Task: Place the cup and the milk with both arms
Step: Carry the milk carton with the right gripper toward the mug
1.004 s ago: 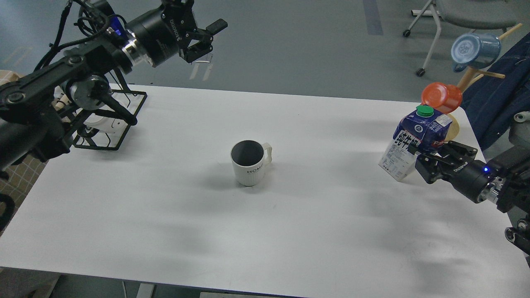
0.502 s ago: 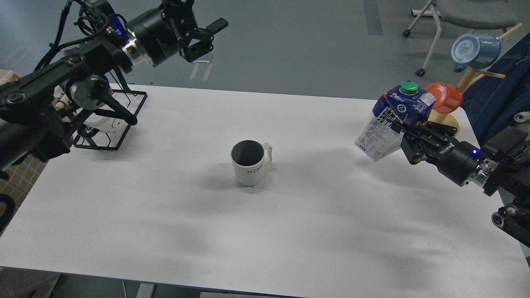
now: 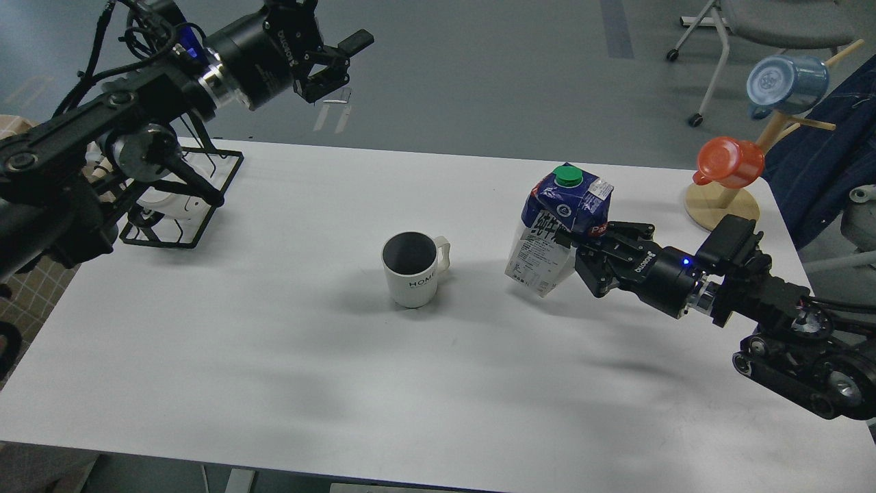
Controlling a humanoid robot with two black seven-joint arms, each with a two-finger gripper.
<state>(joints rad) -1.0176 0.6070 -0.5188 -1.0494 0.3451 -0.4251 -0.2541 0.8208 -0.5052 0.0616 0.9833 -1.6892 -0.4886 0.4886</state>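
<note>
Milk carton (image 3: 556,229) hung tilted, off the table (image 3: 274,356), right of the cup (image 3: 410,268) at mid-table, pinched mid-body by the right gripper (image 3: 573,255); cardboard probably dents, so hold gently. Left gripper (image 3: 333,65) hovered open, empty, beyond the far-left corner.

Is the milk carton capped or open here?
Capped. The green cap sits on top of the milk carton, which the right claw holds slightly tilted near the table.

The white cup (image 3: 411,268) reads "HOME"; the milk carton (image 3: 558,229) bears Chinese characters, its small print unreadable.
</note>
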